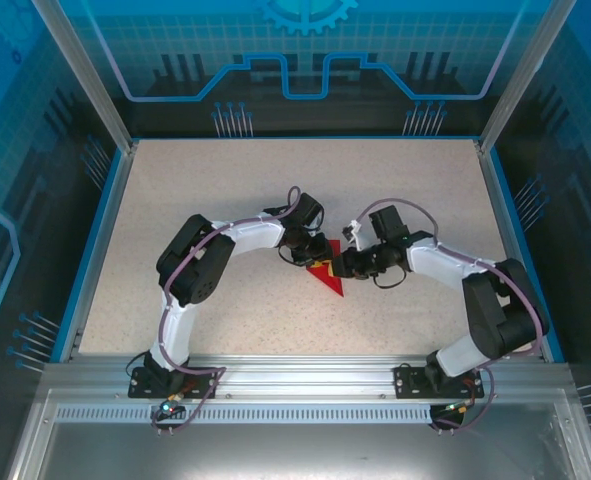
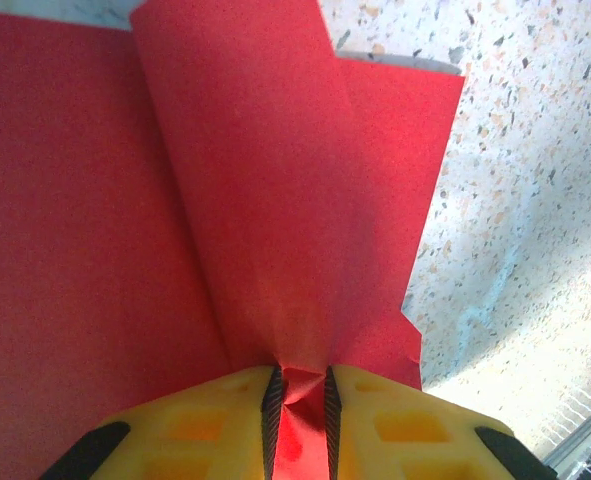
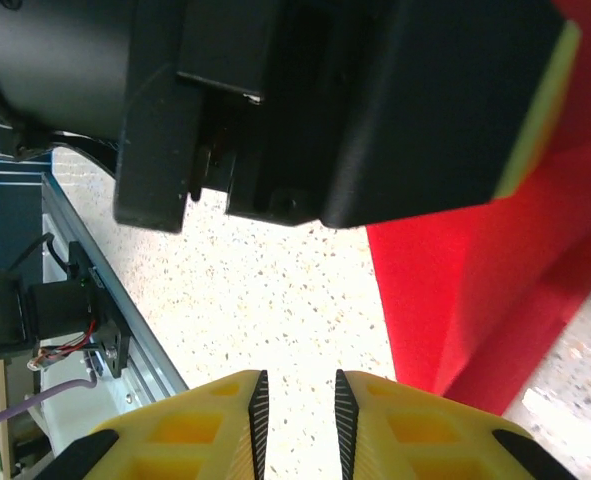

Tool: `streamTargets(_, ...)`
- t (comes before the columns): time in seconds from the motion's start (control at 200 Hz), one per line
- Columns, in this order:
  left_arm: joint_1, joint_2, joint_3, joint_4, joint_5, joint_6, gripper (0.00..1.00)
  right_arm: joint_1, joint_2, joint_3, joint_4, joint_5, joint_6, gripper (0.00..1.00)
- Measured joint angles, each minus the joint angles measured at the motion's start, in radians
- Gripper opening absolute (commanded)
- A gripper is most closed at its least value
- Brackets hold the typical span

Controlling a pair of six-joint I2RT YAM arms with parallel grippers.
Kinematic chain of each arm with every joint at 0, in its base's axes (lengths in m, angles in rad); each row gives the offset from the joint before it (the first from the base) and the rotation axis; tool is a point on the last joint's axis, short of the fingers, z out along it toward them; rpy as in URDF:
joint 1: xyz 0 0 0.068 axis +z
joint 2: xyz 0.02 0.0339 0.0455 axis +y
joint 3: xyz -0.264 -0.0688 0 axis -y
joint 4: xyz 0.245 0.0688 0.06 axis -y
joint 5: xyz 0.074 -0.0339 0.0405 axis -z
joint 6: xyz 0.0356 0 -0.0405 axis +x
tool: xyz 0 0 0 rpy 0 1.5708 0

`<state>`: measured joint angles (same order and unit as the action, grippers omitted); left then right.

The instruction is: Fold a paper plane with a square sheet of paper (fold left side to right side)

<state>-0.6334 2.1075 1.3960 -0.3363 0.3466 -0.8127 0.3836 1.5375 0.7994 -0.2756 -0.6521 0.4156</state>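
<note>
The paper plane (image 1: 330,278) lies near the middle of the desk (image 1: 225,200), a little to the right of centre, between the two wrists. From above it reads as a red wedge whose sharp tip points towards the near edge and slightly right, with a small patch of yellow showing at its wide end. That wide end is partly covered by the arms' heads. The left jaws are clamped on it. In the left wrist view the two yellow fingers (image 2: 205,425) have their black pads pressed onto a narrow pinch of red paper. From that pinch a raised, rounded flap runs away from the camera, with flatter red layers lying on each side. The flap's right edge is stepped and a little ragged, and beyond it the speckled desk is bare. The right jaws stand a little apart with nothing between them. In the right wrist view the speckled surface shows through the narrow gap between the pads, and the red paper lies just beside the right-hand finger (image 3: 425,435), apart from the pads. Above them hangs the black housing of the left arm's head. The left arm (image 1: 200,265) reaches in from the left and the right arm (image 1: 495,310) from the right. Both are bolted to the aluminium rail (image 1: 295,375) at the near edge. Blue printed walls (image 1: 305,60) enclose the desk.
</note>
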Motion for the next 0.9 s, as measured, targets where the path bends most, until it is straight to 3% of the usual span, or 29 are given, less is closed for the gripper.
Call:
streamTargets(0.25, 0.000, 0.000, 0.000, 0.000, 0.000, 0.000, 0.24, 0.032, 0.108, 0.001, 0.004, 0.013, 0.010, 0.27)
streamTargets(0.9, 0.000, 0.000, 0.000, -0.001, -0.002, 0.000, 0.24, 0.040, 0.125, -0.014, -0.023, 0.077, 0.002, 0.27)
